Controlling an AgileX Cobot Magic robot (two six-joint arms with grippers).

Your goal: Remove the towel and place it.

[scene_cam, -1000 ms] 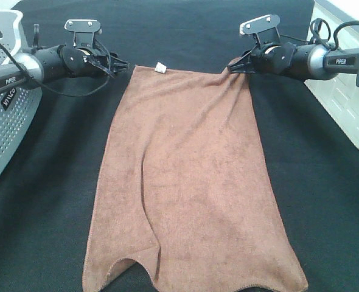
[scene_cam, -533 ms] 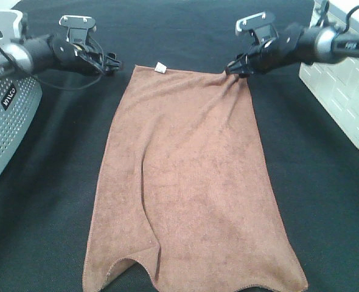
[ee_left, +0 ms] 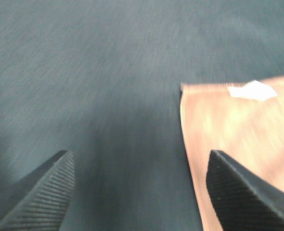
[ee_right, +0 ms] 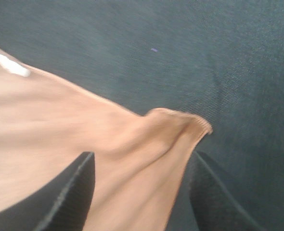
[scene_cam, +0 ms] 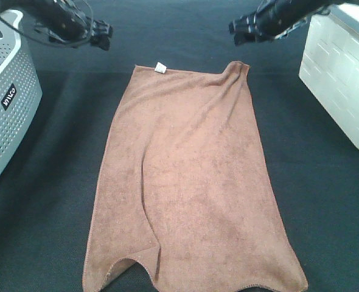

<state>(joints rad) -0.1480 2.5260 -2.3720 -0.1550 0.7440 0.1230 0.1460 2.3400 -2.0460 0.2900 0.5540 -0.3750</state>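
Brown and soft, the towel [scene_cam: 188, 176] lies spread flat on the black table [scene_cam: 325, 201], between the grey basket [scene_cam: 6, 103] on the left and a white box [scene_cam: 341, 73] on the right. Its far edge carries a small white tag [scene_cam: 160, 67] near the left corner, and the far right corner [scene_cam: 240, 66] stands up in a little crumpled fold. The near edge curls inward at the left side.

The left gripper [scene_cam: 100, 36] hangs above the table, beyond the towel's far left corner and apart from it. Its fingers [ee_left: 41, 197] are spread wide and hold nothing; between them the wrist view shows bare table and the towel's corner with the tag [ee_left: 252, 90].

The right gripper [scene_cam: 243, 31] hangs above the raised right corner, also not touching it. Its fingers [ee_right: 65, 202] are released and empty, and the towel [ee_right: 74, 139] with its folded corner lies below them.
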